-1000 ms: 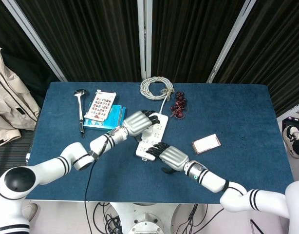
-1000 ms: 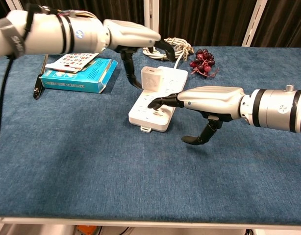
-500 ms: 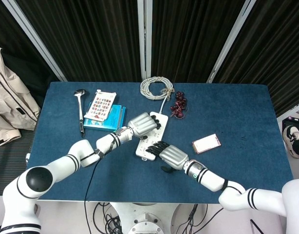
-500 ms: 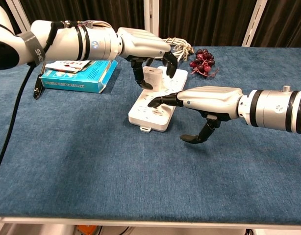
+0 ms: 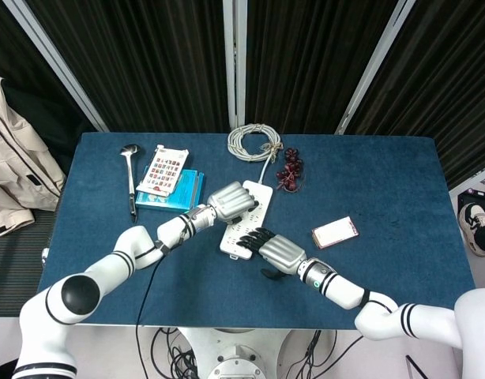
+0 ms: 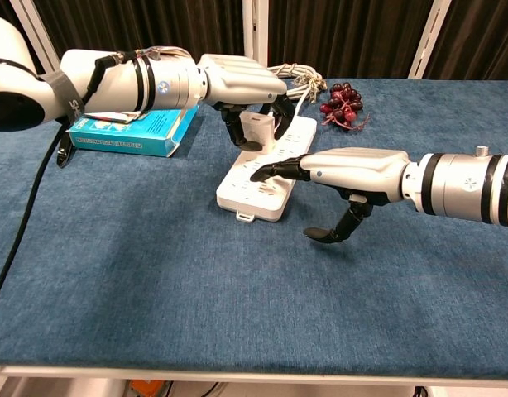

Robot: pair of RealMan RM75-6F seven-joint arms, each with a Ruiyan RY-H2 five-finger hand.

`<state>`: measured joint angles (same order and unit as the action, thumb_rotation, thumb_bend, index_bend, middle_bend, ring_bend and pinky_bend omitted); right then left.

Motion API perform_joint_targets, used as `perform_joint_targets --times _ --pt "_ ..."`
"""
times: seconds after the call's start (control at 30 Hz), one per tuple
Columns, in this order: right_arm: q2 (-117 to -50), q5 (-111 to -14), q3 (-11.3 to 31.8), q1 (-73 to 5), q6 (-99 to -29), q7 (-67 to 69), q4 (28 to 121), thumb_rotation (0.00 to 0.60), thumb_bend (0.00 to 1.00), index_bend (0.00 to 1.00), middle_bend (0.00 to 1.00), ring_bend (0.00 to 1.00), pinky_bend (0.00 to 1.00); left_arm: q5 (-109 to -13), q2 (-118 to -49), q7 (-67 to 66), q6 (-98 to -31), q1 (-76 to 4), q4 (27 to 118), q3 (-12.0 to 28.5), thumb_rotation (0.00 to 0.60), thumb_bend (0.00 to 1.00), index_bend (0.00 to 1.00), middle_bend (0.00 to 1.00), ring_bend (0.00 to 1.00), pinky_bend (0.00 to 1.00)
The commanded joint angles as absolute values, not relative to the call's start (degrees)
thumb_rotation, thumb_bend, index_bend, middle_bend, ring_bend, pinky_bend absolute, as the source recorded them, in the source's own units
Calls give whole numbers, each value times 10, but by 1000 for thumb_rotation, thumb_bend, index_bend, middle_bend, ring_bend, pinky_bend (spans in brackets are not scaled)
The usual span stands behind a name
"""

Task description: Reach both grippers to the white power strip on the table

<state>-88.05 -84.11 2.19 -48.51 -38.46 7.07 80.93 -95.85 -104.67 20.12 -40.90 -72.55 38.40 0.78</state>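
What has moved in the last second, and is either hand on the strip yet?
The left hand lowered over the far half of the power strip; its fingers now close around the white plug block there. The right hand stayed put, fingertips over the strip's near half; contact unclear. The strip, book and cable have not moved.

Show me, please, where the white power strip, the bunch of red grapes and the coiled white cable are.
white power strip [image 6: 262,192], chest view, on its bare near end.
bunch of red grapes [image 6: 342,104], chest view, on the cluster's middle.
coiled white cable [image 5: 253,142], head view, on the coil's near loops.
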Motion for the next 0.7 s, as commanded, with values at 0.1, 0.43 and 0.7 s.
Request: perform_joint_targets --times 0.1,0.43,0.7 --pt "-882 -841 19 -488 -383 75 806 600 360 38 99 0 0 -957 -1059 224 -431 -721 364 3 600 402 557 624 571 786" --pt "-882 -837 14 -489 -384 72 807 600 365 42 101 0 0 -953 -1078 270 -472 -706 313 -3 600 450 635 738 648 847" --pt "-883 -830 13 -489 -383 66 808 600 365 44 103 0 0 -952 -1082 277 -493 -699 296 -7 600 452 661 763 660 854"
